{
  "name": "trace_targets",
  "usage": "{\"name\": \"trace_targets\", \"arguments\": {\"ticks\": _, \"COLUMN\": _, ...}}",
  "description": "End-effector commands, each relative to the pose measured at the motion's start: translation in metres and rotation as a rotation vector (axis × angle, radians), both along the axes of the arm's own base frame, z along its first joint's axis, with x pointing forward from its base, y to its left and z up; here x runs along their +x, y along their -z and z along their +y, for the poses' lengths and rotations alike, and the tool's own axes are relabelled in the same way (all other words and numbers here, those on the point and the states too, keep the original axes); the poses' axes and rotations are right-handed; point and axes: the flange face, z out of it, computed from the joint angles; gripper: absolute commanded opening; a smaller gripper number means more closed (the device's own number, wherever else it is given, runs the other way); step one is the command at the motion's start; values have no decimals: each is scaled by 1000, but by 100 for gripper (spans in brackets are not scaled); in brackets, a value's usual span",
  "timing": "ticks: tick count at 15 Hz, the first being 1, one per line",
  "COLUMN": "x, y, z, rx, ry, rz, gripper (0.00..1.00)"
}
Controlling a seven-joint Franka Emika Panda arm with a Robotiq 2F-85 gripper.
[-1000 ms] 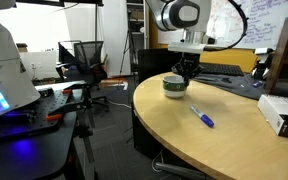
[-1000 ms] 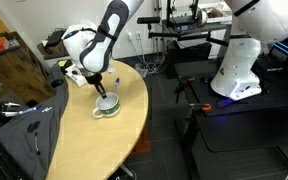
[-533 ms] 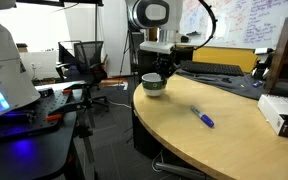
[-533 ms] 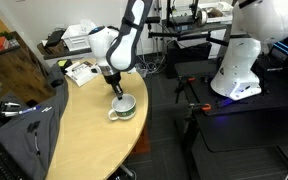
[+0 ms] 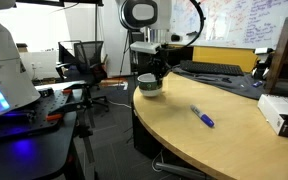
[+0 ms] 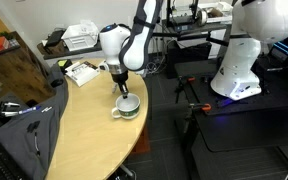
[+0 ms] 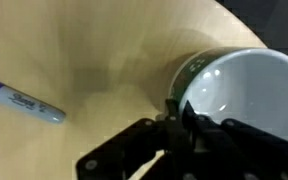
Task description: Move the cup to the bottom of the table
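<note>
Wrist view: gripper (image 7: 180, 108) pinches cup (image 7: 246, 95) wall at rim, one finger inside. Prob. ceramic: rigid, glazed-slick, chippable, some weight. Rim grip OK; keep low over table (image 7: 74, 50).

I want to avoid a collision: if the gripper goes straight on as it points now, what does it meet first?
The cup: the gripper points down at its rim, jaws apparently astride the wall. Pushing on would probably press the cup against the table.
</note>
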Motion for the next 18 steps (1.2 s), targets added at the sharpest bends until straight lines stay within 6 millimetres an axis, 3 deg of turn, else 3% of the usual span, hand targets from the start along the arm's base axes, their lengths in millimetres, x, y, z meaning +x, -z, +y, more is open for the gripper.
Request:
{"name": "trace_targets", "arguments": {"ticks": 1, "x": 1, "y": -5, "z": -2, "rx": -17, "ry": 30, "rz": 12, "gripper": 2}}
{"name": "trace_targets", "arguments": {"ticks": 2, "x": 2, "y": -5, "z": -3, "rx": -14, "ry": 35, "rz": 12, "gripper": 2}}
{"name": "trace_targets", "arguments": {"ticks": 3, "x": 2, "y": -5, "z": -4, "rx": -9, "ry": 38, "rz": 12, "gripper": 25}}
{"name": "trace_targets", "arguments": {"ticks": 4, "x": 3, "y": -4, "z": -5, "rx": -10, "ry": 46, "rz": 15, "gripper": 36}}
{"name": "trace_targets", "arguments": {"ticks": 7, "x": 4, "y": -9, "z": -4, "rx": -11, "ry": 54, "rz": 24, "gripper": 58}}
{"name": "trace_targets", "arguments": {"ticks": 9, "x": 1, "y": -18, "z": -5, "rx": -8, "ry": 69, "rz": 35, "gripper": 73}}
{"name": "trace_targets", "arguments": {"ticks": 12, "x": -9, "y": -52, "z": -7, "rx": -1, "ry": 143, "rz": 82, "gripper": 95}}
{"name": "trace_targets", "arguments": {"ticks": 14, "x": -13, "y": -80, "z": -11, "rx": -22, "ry": 216, "rz": 106, "gripper": 100}}
{"name": "trace_targets", "arguments": {"ticks": 18, "x": -19, "y": -141, "z": -19, "rx": -58, "ry": 300, "rz": 110, "gripper": 100}}
